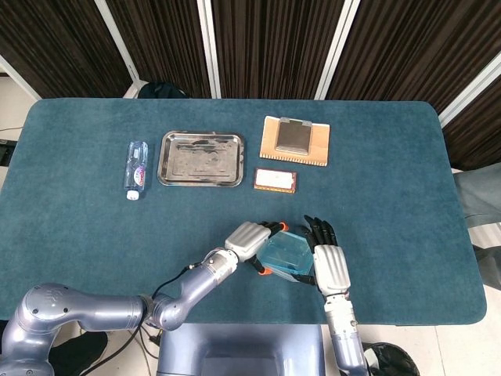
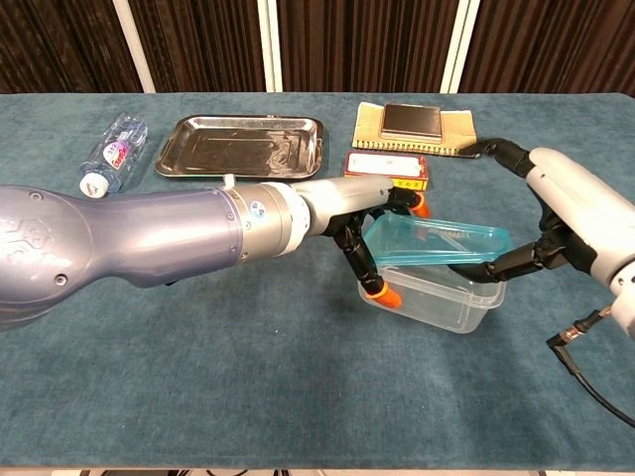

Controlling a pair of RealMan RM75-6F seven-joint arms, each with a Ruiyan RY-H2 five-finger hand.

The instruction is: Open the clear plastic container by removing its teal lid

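Clear plastic container (image 2: pixel 437 297) rests on bench (image 2: pixel 198 377), near front edge — braced at left end by left hand (image 2: pixel 372 243), fingers closed against its wall so base is kept down. Teal lid (image 2: pixel 437 243) is pried up by right thumb from beneath at right edge, held lifted and tilted just above rim — apparently freed, not yet carried clear.

My left hand (image 2: pixel 369 238) reaches in from the near left, fingers curled down; my right hand (image 2: pixel 556 223) faces it, fingers curled inward.
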